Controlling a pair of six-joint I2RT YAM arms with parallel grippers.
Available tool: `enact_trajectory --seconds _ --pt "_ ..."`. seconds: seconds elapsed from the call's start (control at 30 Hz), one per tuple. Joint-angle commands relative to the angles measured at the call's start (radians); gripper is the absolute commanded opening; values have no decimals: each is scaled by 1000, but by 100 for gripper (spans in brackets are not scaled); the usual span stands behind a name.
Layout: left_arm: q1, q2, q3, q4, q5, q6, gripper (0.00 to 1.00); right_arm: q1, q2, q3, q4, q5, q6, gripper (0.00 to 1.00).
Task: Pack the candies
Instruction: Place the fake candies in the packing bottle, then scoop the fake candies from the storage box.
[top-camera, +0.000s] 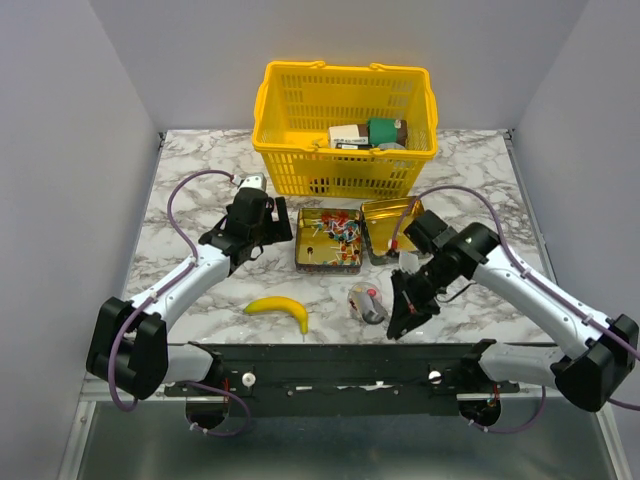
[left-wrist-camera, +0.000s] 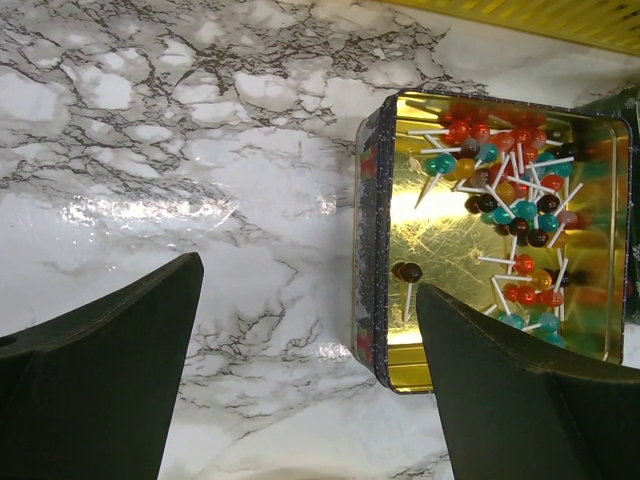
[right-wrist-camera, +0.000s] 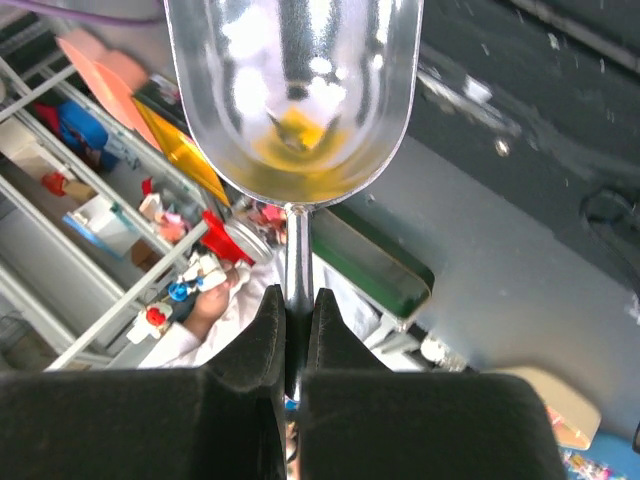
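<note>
**A:** Candies (left-wrist-camera: 510, 215), are any loose by the near edge?

**B:** None that I see. Nearest the arms lie only a banana (top-camera: 280, 308) and something I cannot make out. Beside that, the right gripper (right-wrist-camera: 293, 300) is pinching the thin handle of a metal scoop (right-wrist-camera: 295, 90), whose bowl looks empty.

**A:** And further out?

**B:** The sweets sit mid-table in an open gold tin (left-wrist-camera: 372, 250). They are little lollipops on white sticks, heaped toward one end, with a brown one lying apart. The lid (top-camera: 385, 225) lies just beside the tin. The left gripper (left-wrist-camera: 308, 280) hangs over bare table (top-camera: 200, 180) next to the tin, fingers spread wide and holding nothing. Behind it all stands the yellow basket (top-camera: 345, 175).

**A:** What could go wrong?

**B:** The handle is slim, so I think the scoop could twist in that pinch and tip its load. Nothing steadies the tin, so a push from the scoop might slide it. The sticks look tangled, so a clump could lift and scatter
</note>
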Motion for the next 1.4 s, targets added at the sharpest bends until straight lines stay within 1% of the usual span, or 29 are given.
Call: enact_trajectory --seconds 0.0,0.13,0.17,0.27,0.37,0.4,0.57,0.73,0.87,1.03,1.17,1.37 --pt "16 20 37 -16 34 -17 99 -5 94 185 55 90 44 1" --pt "31 30 45 -45 57 -22 98 -5 208 300 187 121 157 1" --pt "35 31 43 -41 68 -24 98 -5 252 310 239 124 180 1" --pt "42 40 46 -37 100 -34 98 -5 316 318 351 101 286 1" --pt "43 63 57 -37 138 -40 97 -5 401 312 429 44 390 1" --pt "43 82 59 -37 152 -42 97 -5 444 317 434 26 413 1" --pt "42 131 69 -27 211 -70 94 -5 536 389 474 6 599 1" --pt "42 157 76 -33 217 -79 93 -6 599 421 472 46 746 1" --pt "37 168 76 -33 238 -88 92 -4 651 430 483 52 806 1" --pt "28 195 77 -25 280 -93 86 -4 682 409 529 58 865 1" --pt "22 226 82 -25 304 -96 81 -4 731 435 548 55 871 1" --pt "14 258 85 -27 320 -96 77 -9 775 429 549 58 862 1"
